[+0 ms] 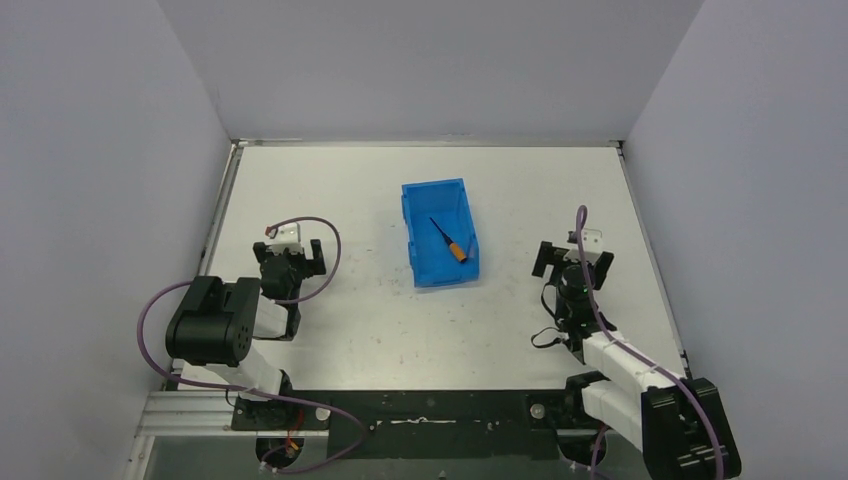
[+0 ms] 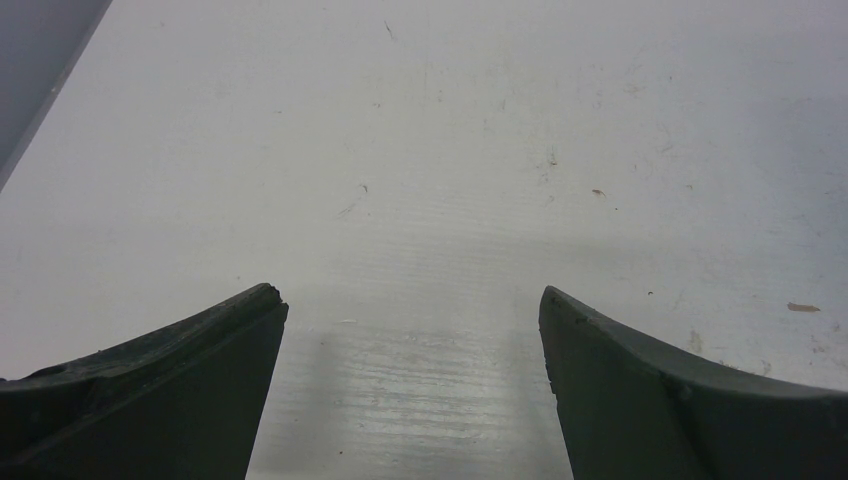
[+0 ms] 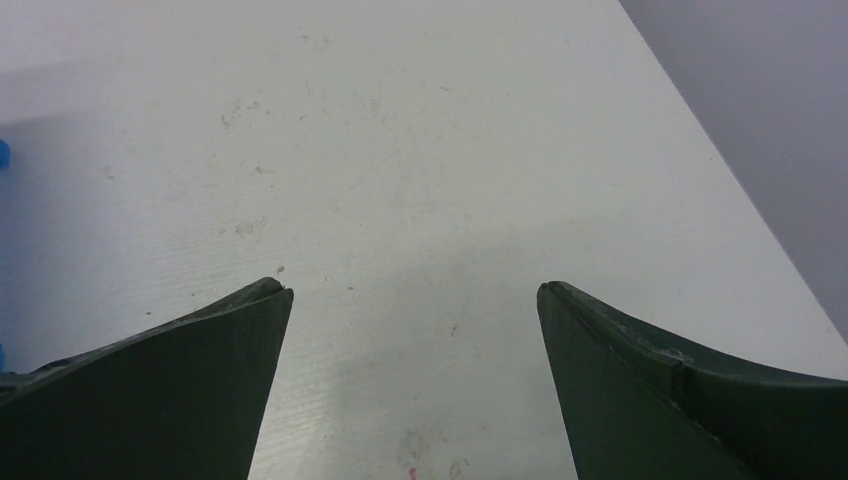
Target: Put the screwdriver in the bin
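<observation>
The blue bin stands at the middle of the white table. The screwdriver, orange handle and thin black shaft, lies inside it, handle toward the near right corner. My left gripper is open and empty, well to the left of the bin; its wrist view shows only bare table between the fingers. My right gripper is open and empty, to the right of the bin; its wrist view shows bare table and a sliver of the blue bin at the left edge.
Grey walls enclose the table on the left, back and right. The table's right edge runs close beside my right gripper. Purple cables loop from both arms. A black and metal frame runs along the near edge.
</observation>
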Robot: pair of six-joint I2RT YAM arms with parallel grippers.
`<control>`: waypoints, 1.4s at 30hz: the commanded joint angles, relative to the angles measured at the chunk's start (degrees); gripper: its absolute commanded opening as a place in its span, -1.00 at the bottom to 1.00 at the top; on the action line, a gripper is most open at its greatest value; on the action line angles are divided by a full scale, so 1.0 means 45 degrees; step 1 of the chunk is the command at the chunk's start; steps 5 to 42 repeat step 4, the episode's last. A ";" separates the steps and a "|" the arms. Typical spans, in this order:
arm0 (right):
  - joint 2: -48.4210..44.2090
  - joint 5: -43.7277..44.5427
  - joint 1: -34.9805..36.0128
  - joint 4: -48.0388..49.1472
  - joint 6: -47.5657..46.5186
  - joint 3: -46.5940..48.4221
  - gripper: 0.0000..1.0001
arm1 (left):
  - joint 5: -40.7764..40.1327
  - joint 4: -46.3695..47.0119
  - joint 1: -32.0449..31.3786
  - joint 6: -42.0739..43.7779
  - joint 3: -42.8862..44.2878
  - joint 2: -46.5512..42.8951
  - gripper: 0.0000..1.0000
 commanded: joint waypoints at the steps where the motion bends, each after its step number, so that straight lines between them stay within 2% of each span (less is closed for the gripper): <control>1: -0.0201 -0.0189 -0.0124 0.1771 -0.0062 -0.0066 1.00 | 0.0064 0.0652 0.0027 -0.0059 0.0253 -0.0019 0.94; 42: -0.0253 -0.0196 -0.0138 0.1771 -0.0043 -0.0077 1.00 | 0.0051 0.0701 0.0032 -0.0070 0.0219 -0.0035 0.94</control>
